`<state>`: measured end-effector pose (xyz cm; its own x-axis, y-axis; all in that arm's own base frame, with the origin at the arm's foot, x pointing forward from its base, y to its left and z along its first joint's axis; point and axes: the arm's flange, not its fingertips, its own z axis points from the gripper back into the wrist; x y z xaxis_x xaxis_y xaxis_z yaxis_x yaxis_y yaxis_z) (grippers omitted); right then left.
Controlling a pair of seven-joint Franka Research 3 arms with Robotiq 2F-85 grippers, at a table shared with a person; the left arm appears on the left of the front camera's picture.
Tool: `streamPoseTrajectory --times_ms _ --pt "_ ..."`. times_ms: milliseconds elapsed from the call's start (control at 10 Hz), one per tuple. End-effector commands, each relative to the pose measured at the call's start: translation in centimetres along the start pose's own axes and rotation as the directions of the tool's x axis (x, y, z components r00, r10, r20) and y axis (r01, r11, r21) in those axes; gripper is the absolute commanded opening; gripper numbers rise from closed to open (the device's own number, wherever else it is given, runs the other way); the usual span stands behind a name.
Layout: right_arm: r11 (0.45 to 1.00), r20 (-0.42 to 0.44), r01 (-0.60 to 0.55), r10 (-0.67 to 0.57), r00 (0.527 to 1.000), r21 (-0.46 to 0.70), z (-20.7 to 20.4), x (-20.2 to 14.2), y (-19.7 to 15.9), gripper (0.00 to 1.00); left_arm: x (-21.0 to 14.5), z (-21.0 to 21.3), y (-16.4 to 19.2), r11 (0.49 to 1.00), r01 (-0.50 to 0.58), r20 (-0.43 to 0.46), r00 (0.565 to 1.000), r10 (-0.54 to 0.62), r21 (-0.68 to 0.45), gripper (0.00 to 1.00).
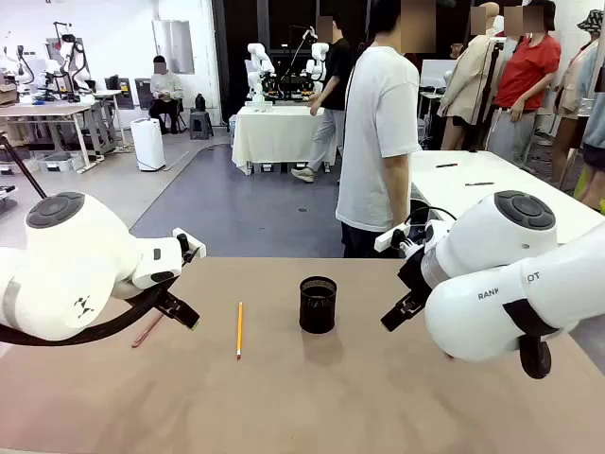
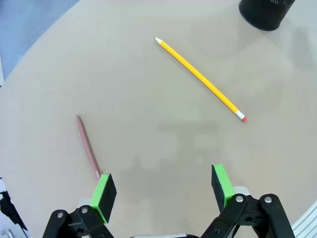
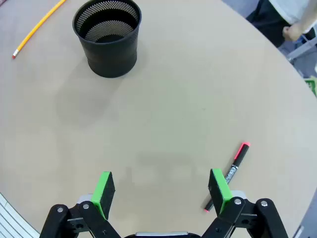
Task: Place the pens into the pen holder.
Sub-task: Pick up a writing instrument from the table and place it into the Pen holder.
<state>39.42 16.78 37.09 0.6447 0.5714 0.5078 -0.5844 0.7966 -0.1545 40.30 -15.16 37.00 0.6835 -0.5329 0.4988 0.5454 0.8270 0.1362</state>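
Left gripper and right gripper wide, empty; long yellow wooden pencil lies beside upright black wire-mesh cylindrical pen holder.

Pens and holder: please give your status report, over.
Left gripper open, right gripper open, both empty. Pen holder upright, no pens inside. Pencil, pink pen, marker lie loose on the table. Path to holder free.
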Motion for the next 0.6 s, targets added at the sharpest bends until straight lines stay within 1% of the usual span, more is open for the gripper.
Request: streamPoseTrajectory --times_ms 0,500 --pt "1.000 0.000 0.000 0.000 1.000 0.000 0.00 0.00 0.00 1.00 0.01 0.02 0.00 1.000 0.000 0.000 1.000 0.000 0.000 1.00" --pt "1.000 0.000 0.000 0.000 1.000 0.000 0.00 0.00 0.00 1.00 0.01 0.02 0.00 1.000 0.000 0.000 1.000 0.000 0.000 1.00"
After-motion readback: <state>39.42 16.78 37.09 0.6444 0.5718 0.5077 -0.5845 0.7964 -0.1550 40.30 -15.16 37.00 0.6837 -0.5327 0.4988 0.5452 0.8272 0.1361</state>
